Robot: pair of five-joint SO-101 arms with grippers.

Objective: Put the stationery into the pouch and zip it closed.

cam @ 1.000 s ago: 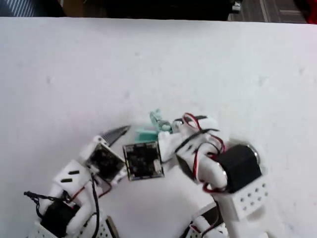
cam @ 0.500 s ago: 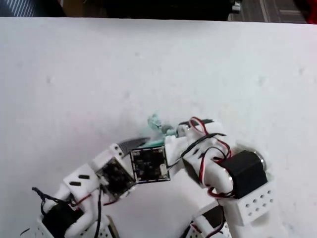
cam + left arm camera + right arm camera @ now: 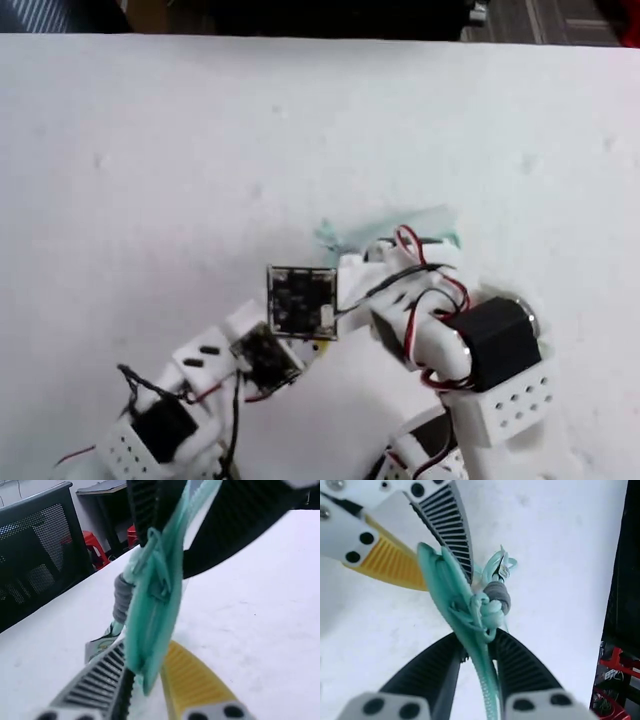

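Observation:
A teal zip pouch (image 3: pixel 445 587) hangs on edge above the white table (image 3: pixel 200 150), held between both grippers. My right gripper (image 3: pixel 479 640), with black fingers (image 3: pixel 520 667), is shut on the pouch along its zip line. A teal cord with a grey bead (image 3: pixel 497 594) dangles from the zip beside these fingers. My left gripper (image 3: pixel 147 655) is shut on the pouch's (image 3: pixel 155 605) other end, between a grey ribbed finger (image 3: pixel 97 680) and a yellow finger (image 3: pixel 192 680). In the high view, the pouch (image 3: pixel 400 225) shows as a teal strip past the right arm's wrist (image 3: pixel 400 290).
Both arms crowd the near middle of the table, the left arm (image 3: pixel 190 390) low at the left, the right arm's motor (image 3: pixel 495 345) at the right. Black chairs (image 3: pixel 35 545) and a red stool (image 3: pixel 92 547) stand beyond the table edge.
The left arm has drawn back toward the near edge and swung in under the right arm's camera. The right gripper has shifted right, and the pouch now shows as a strip beyond it.

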